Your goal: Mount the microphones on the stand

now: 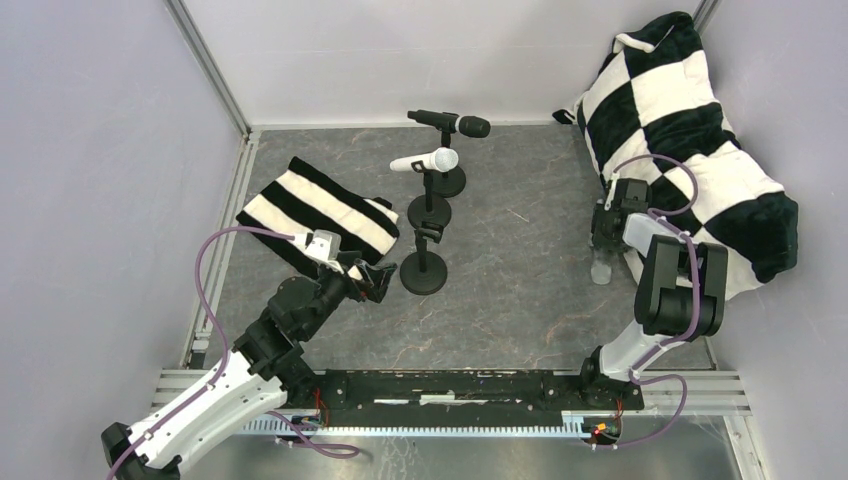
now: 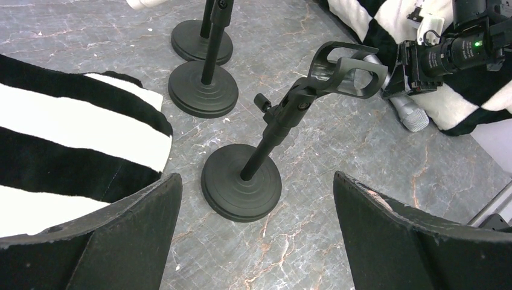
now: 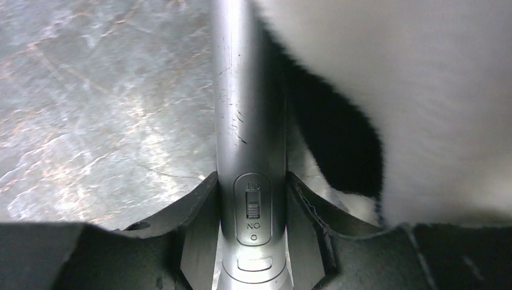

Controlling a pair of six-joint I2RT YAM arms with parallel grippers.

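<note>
Between the closed fingers of the right gripper [image 3: 250,196] a silver-grey microphone [image 3: 249,109] is clamped by its shaft, with a finger pressed against each side. The barrel is slim, brushed metal, marked with fine scratches. A recessed slide switch [image 3: 252,208] lies level with the fingertips, and its lettering is read upside down as OFF and ON. Past the fingertips the barrel runs on over the grey marbled table [image 3: 102,90]. A black-and-white checkered blanket [image 3: 422,90] lies just to the right of the fingers. From above, the right arm is seen folded sharply at the elbow, with its wrist tipped down at the blanket's edge. The rounded mesh head [image 2: 413,118] is held low by the table; whether it touches cannot be told.

The left arm is stretched low and forward. The left gripper [image 2: 255,181] is spread wide with nothing between its fingers. Just beyond its fingertips the nearest stand [image 2: 241,190] is set upright, its empty clip [image 2: 347,72] tilted. A striped cloth [image 2: 72,151] is spread to the left of the fingers. Farther off, the middle stand [image 1: 429,212] carries a white microphone [image 1: 425,161]. Behind it the farthest stand [image 1: 447,182] carries a black microphone [image 1: 450,123] with a silver ring. Both microphones are held roughly level in their clips.
</note>
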